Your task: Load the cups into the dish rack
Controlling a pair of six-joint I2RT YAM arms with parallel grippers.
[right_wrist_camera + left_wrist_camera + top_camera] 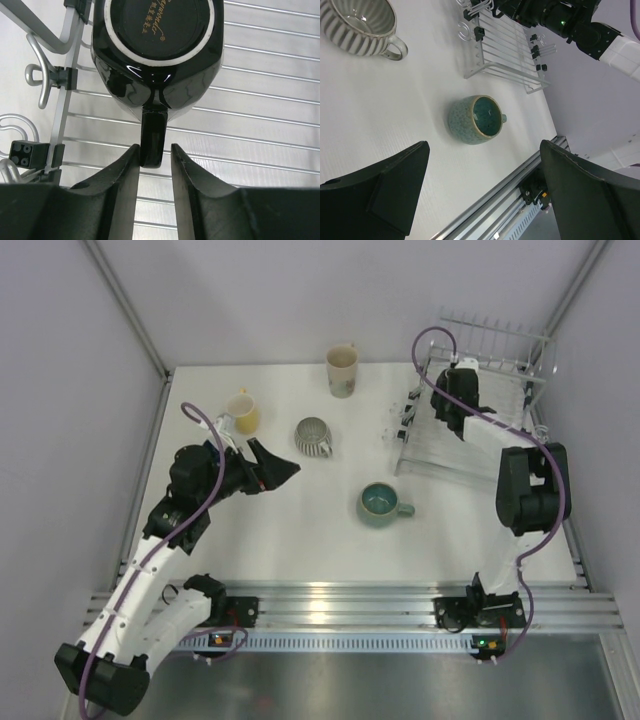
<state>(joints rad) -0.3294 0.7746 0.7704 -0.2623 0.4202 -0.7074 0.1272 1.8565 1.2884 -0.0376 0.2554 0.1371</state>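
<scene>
The left tool (483, 146) is wide open and holds nothing. It hangs over the white counter (300, 550), left of the middle. In its own camera the teal cup (380, 502) shows between its two fingers, further off on the counter. There is lots of bare counter around that cup. The lower corner of the dish rack is the nearest thing to it.

The grey ribbed cup (313, 435) stands just beside the left tool. The yellow cup (243, 415) is close behind that arm, and a purple cable crosses in front of it. The tall cream cup (342, 370) stands alone near the top edge.

The dish rack (65, 100) sits at the upper right, tight against the right side of the counter. From above, the right arm covers much of it.

The right tool (155, 150) is down in the rack. Its fingers are narrow, one on each side of the handle of the black cup (157, 30). I cannot tell if they pinch it or only stand close. That cup is upside down on the wires, and its far side is cut off at the top of the frame. The gold writing on its bottom is too small to read.
</scene>
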